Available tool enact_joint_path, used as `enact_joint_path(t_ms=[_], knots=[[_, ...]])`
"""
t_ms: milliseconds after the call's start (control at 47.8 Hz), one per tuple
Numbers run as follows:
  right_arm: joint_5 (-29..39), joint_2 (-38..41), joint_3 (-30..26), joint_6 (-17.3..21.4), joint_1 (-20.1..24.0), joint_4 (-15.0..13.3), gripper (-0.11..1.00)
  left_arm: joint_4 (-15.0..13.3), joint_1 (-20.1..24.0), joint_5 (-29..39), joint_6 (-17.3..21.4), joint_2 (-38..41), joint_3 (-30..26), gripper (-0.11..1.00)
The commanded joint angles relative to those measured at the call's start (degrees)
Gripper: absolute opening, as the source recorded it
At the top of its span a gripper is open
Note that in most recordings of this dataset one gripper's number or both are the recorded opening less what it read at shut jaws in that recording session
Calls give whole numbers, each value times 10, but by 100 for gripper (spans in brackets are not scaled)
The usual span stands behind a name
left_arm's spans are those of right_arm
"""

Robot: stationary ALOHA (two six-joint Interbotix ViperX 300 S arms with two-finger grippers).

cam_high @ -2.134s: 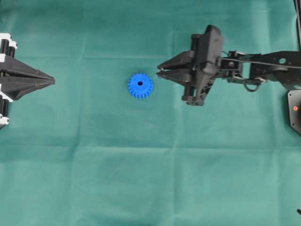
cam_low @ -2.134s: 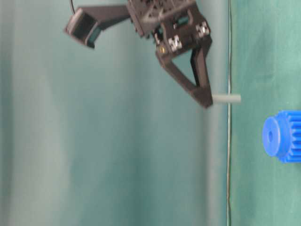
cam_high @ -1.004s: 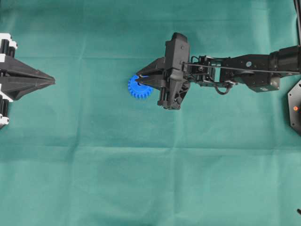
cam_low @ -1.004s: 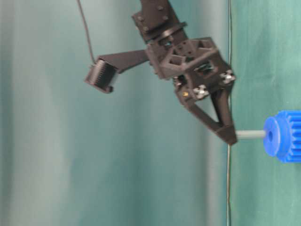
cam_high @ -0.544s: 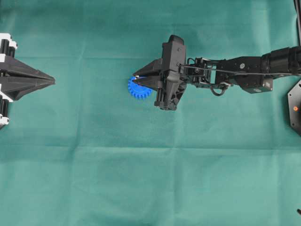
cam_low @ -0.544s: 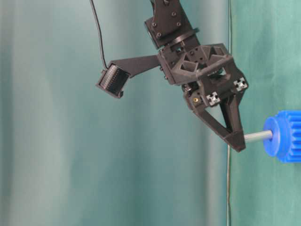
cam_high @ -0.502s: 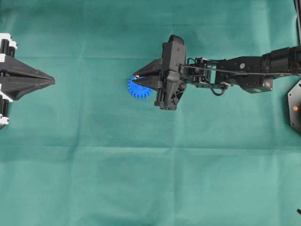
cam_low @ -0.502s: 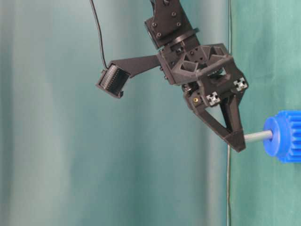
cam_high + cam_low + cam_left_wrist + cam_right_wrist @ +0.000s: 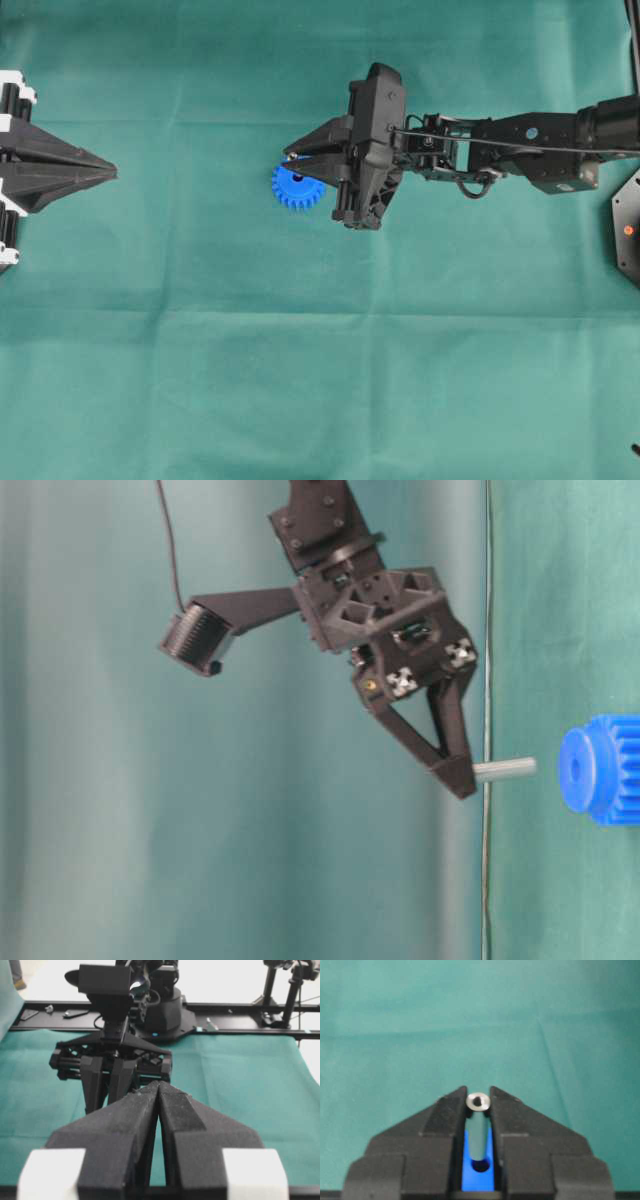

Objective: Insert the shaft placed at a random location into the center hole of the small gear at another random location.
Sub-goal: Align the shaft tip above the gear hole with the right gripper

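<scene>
The small blue gear [image 9: 297, 187] lies flat on the green cloth, its center hole [image 9: 480, 1164] showing dark between the fingers in the right wrist view. My right gripper [image 9: 289, 160] hovers over the gear, shut on the silver-grey shaft [image 9: 478, 1125]. In the table-level view the shaft [image 9: 505, 770] points at the gear [image 9: 600, 770], with a small gap between its tip and the hub. My left gripper [image 9: 108, 173] is shut and empty at the left edge, far from the gear; in the left wrist view [image 9: 158, 1085] its tips meet.
Green cloth [image 9: 320, 380] covers the whole table. The right arm [image 9: 520, 155] stretches in from the right edge. The arms' black base rail [image 9: 240, 1007] runs along the far side in the left wrist view.
The right gripper has pulled back from the gear with the shaft. Half a second ago the shaft tip was at the hub's hole; now there is a gap. The left arm has not moved.
</scene>
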Motion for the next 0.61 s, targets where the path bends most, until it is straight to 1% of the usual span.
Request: enact_joint_path(t_ms=[0, 418, 586], knots=[[2, -24, -10, -12, -2, -1, 14, 2, 1, -3, -1, 4, -11, 0], [-3, -17, -11, -15, -3, -1, 14, 2, 1, -3, -1, 4, -11, 0], [-25, 4, -11, -14, -3, 1, 14, 2, 1, -3, -1, 4, -11, 0]])
